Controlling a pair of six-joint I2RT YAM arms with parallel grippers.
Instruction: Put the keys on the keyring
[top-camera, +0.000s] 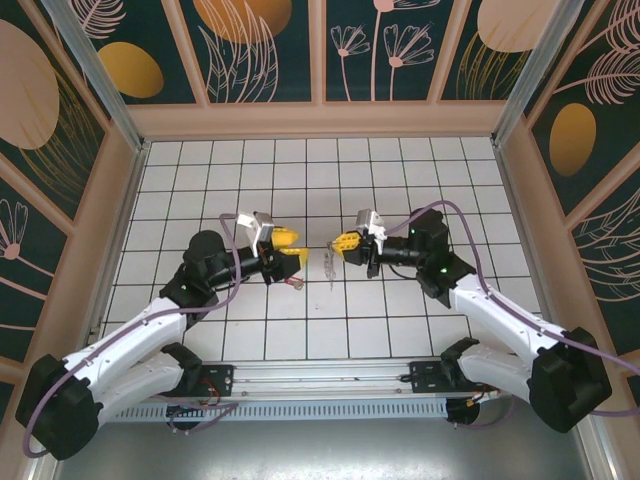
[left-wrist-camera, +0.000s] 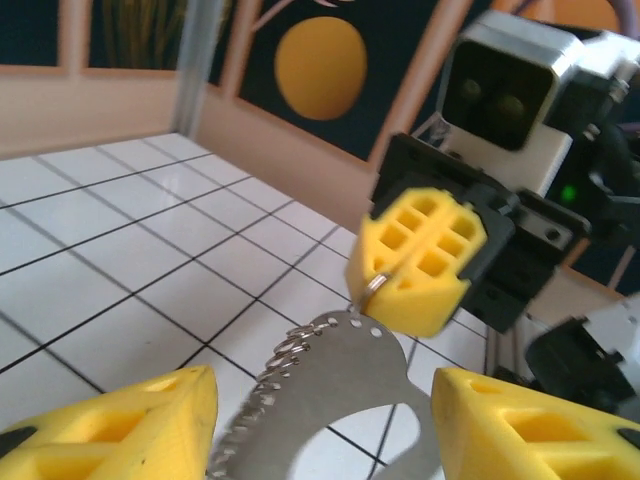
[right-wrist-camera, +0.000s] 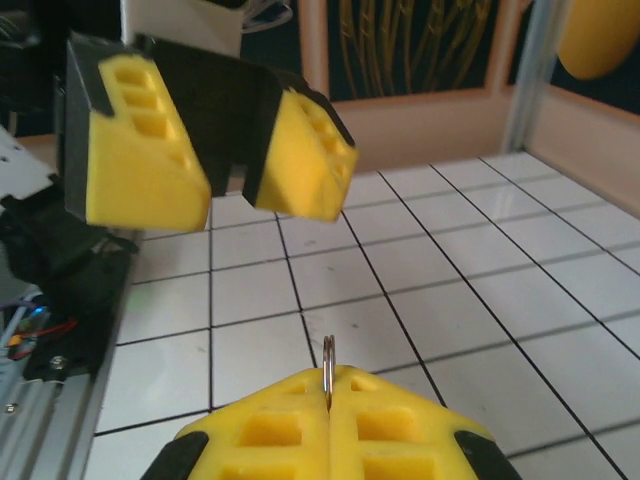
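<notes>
One keyring (right-wrist-camera: 328, 352) pinched tight in the right hand (right-wrist-camera: 328, 382); a flat metal plate dangles beneath, facing the part-open left hand (top-camera: 289, 247).

Bright, even light falls from overhead. The white tiled counter (top-camera: 400, 180) shows no hard glare, only faint, soft shadows beside the arms. The top view bows slightly at its edges. In the left wrist view the left fingers (left-wrist-camera: 110, 425) at 7 and 5 o'clock are blurred. In the right wrist view the keyring (right-wrist-camera: 328, 362) looks crisp, while the right fingers (right-wrist-camera: 270, 435) at 6 o'clock are soft.
</notes>
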